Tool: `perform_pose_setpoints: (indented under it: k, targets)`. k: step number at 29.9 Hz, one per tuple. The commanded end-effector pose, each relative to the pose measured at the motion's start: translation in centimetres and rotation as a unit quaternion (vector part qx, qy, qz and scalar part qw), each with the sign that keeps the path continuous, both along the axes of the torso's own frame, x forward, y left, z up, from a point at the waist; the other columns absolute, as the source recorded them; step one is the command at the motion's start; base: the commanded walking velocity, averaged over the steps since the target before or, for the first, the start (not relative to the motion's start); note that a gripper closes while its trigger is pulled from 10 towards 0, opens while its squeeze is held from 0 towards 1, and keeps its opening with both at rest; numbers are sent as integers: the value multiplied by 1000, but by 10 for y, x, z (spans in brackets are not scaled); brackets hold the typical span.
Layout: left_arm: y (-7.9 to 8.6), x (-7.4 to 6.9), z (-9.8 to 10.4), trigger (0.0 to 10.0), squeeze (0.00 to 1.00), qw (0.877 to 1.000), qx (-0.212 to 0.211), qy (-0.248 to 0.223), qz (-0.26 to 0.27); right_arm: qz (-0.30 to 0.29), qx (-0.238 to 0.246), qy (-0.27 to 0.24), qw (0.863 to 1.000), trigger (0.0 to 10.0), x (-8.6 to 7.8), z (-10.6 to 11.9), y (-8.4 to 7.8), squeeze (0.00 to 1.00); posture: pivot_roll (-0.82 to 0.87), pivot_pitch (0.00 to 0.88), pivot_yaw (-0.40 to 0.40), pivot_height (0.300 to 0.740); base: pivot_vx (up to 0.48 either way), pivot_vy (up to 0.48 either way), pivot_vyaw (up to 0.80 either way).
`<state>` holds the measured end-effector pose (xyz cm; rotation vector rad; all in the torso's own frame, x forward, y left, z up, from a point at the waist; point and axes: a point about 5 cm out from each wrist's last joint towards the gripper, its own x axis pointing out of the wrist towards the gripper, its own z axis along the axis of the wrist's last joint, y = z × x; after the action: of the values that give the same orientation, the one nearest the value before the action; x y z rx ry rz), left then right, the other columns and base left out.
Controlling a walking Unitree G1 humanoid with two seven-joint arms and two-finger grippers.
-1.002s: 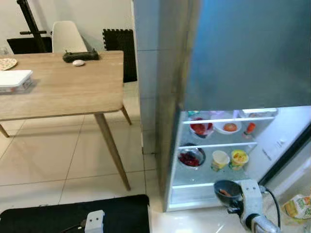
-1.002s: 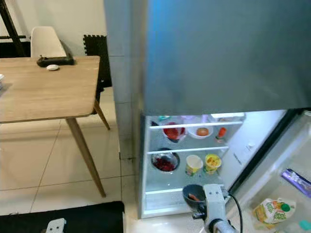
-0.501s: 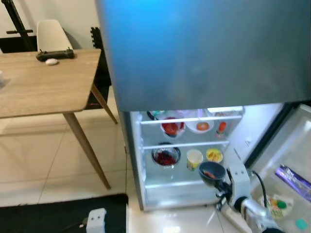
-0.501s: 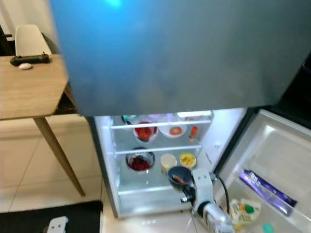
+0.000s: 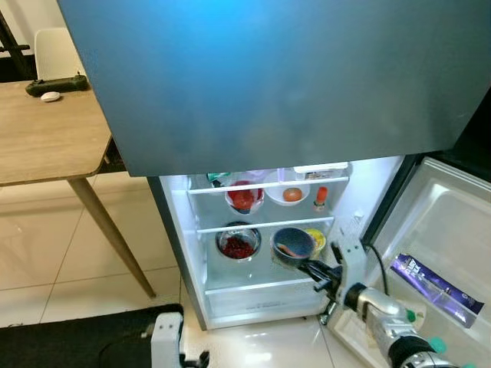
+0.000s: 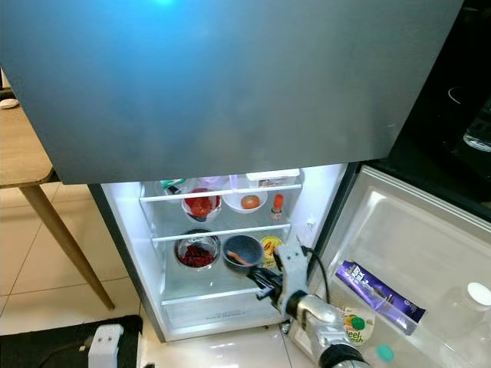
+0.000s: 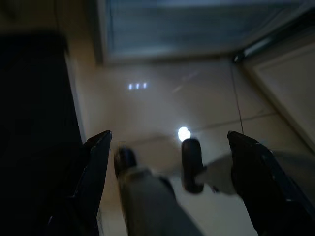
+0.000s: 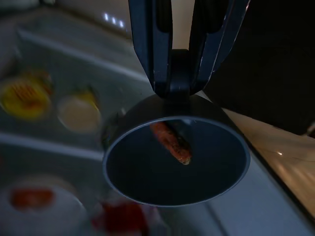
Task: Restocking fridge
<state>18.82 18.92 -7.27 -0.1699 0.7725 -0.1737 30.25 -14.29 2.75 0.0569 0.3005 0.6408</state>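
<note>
dark bowl [image 8: 176, 160] pinched between right fingers [image 8: 153, 46].

Wooden table [image 5: 46, 142] seen at far left, on slanted wooden leg [image 5: 107, 234]. Black controller-like object [image 5: 55, 83] and small white oval object [image 5: 51, 96] placed on tabletop near far edge, just beside each other. White chair [image 5: 55, 52] set behind table, against pale wall. Cream tiled floor [image 5: 46, 261] spread beneath table, crossed by thin grout lines. Black mat [image 5: 69, 345] laid on floor at lower left.
</note>
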Motion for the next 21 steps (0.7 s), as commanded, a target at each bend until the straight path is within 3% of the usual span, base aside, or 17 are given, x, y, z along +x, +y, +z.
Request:
perform_pose_setpoints:
  k: [1, 5, 13, 15, 17, 21]
  targets:
    - [-1, 3, 2, 10000, 0, 1000, 6, -7, -18, 8, 17, -25, 999, 10000, 8, 13, 4, 0, -88, 0, -9, 740, 0, 0, 0]
    - [-6, 17, 10, 10000, 0, 999, 8, -37, -37, 19, 48, -58, 997, 10000, 20, 32, 14, 0, -89, 0, -5, 740, 0, 0, 0]
    - [-11, 25, 13, 10000, 0, 998, 14, -45, -43, 20, 39, -54, 998, 10000, 22, 33, 19, 0, -87, 0, -7, 740, 0, 0, 0]
    - [-11, 21, 11, 10000, 0, 998, 15, -37, -40, 15, 23, -29, 999, 10000, 16, 21, 16, 0, -87, 0, -9, 740, 0, 0, 0]
    - [-6, 3, 0, 10000, 0, 1000, 15, 1, -22, 9, -69, 40, 997, 10000, -8, -16, 1, 0, -88, 0, -9, 740, 0, 0, 0]
    - [-3, -8, -6, 10000, 0, 1000, 15, 22, -13, -8, -93, 78, 993, 10000, -22, -33, -8, 0, -87, 0, -10, 740, 0, 0, 0]
